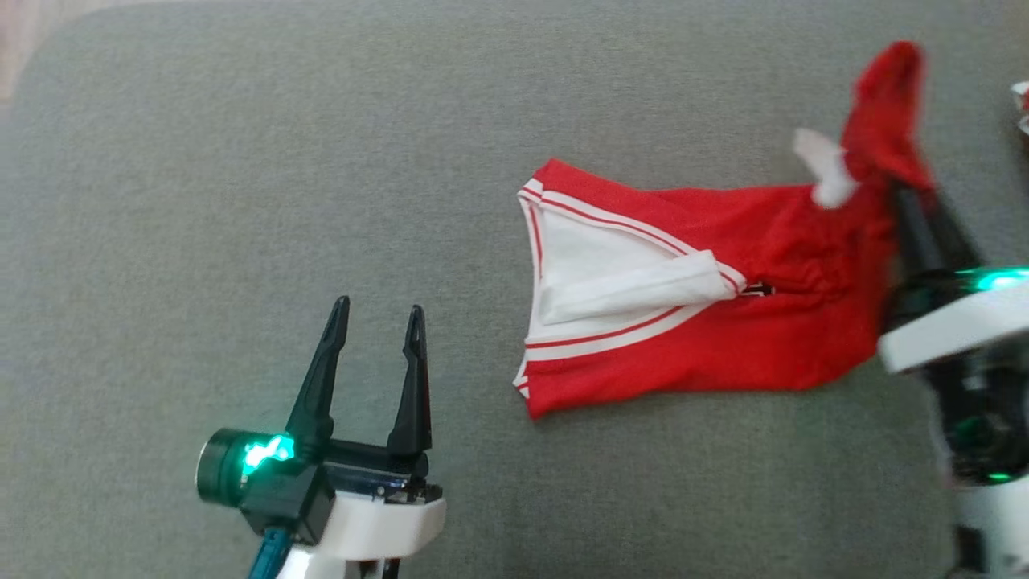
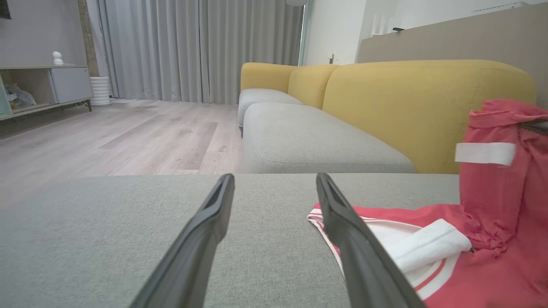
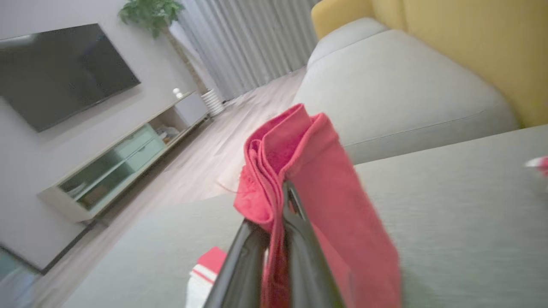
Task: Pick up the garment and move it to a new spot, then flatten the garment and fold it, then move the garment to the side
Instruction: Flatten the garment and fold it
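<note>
Red garment point(image 1: 723, 354) was found pinched at one raised end by the closed right gripper point(image 3: 282, 201), while the left gripper point(image 1: 379, 305) was held wide open and empty.

The garment point(image 1: 723, 322) lies on the cushion point(image 1: 241, 201), right of the left gripper point(image 1: 376, 318); its right end rises, pinched in the right gripper point(image 1: 916, 209).

red garment point(image 1: 756, 322) with white trim (partly folded), right end lifted.
</note>
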